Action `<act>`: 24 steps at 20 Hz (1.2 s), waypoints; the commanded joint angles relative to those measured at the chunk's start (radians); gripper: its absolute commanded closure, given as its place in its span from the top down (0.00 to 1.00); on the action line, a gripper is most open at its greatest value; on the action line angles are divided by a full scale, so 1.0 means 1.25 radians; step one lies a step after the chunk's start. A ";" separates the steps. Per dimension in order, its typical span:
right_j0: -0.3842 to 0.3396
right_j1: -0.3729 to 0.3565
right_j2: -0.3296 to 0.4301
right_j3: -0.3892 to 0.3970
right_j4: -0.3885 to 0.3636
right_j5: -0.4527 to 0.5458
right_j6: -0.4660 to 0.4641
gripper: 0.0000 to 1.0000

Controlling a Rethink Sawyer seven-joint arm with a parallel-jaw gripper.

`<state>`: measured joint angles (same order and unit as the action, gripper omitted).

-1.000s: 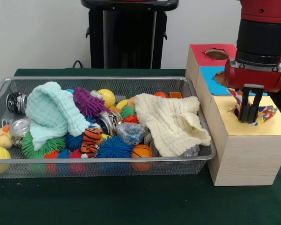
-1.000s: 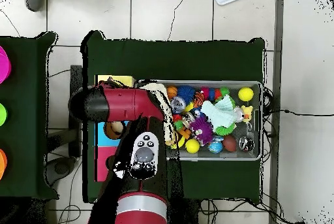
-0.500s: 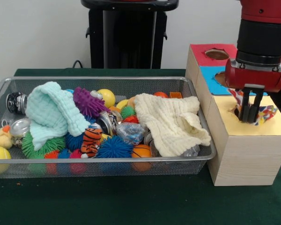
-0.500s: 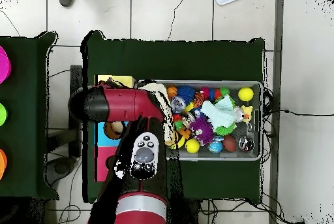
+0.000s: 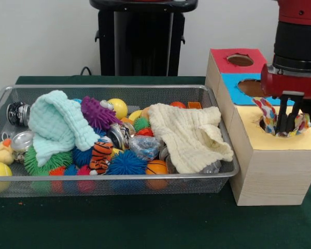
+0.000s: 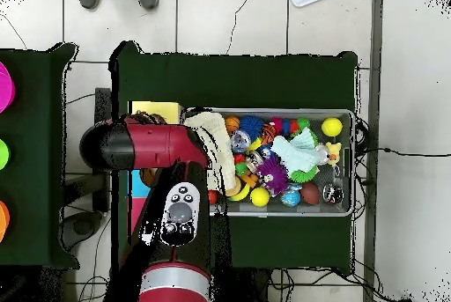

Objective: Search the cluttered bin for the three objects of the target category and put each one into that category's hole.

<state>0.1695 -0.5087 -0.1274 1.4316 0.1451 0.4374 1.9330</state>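
Note:
My gripper [image 5: 286,124] stands with its tips down in the yellow-faced hole [image 5: 263,125] of the pale wood box [image 5: 272,171]. It looks shut on a white printed fabric piece [image 5: 268,113], which bulges out of the hole on both sides of the fingers. In the overhead view the arm [image 6: 150,144] hides the gripper and most of the boxes; only a corner of the yellow face [image 6: 157,109] shows. The wire-mesh bin [image 5: 119,178] lies left of the boxes and also shows in the overhead view [image 6: 352,162]. No other printed fabric shows in the bin.
The bin holds a mint waffle cloth [image 5: 57,124], a cream waffle cloth [image 5: 189,135], spiky balls, a tiger toy [image 5: 100,155], cans and yellow balls. The blue-faced hole [image 5: 251,87] and red-faced hole [image 5: 240,60] lie behind the yellow one. A black stand [image 5: 142,36] rises behind the table.
The gripper has shifted right over the yellow hole, uncovering the blue hole. The printed fabric now stands higher out of the hole on its left side.

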 commanded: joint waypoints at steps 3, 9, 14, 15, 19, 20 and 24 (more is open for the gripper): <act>0.043 0.016 -0.001 0.080 0.050 0.045 0.208 0.00; 0.047 0.052 -0.010 0.066 0.052 0.018 0.188 0.00; 0.043 0.070 -0.016 0.071 0.036 -0.013 0.169 0.00; 0.041 0.073 -0.017 0.070 0.033 -0.017 0.165 0.00; 0.031 0.091 -0.018 0.066 0.026 -0.045 0.159 0.00; 0.029 0.094 -0.017 0.065 0.026 -0.051 0.159 0.00; 0.023 0.108 -0.015 0.057 0.023 -0.067 0.155 0.00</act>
<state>0.2264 -0.5028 -0.1771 1.4413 0.1722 0.4259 1.9333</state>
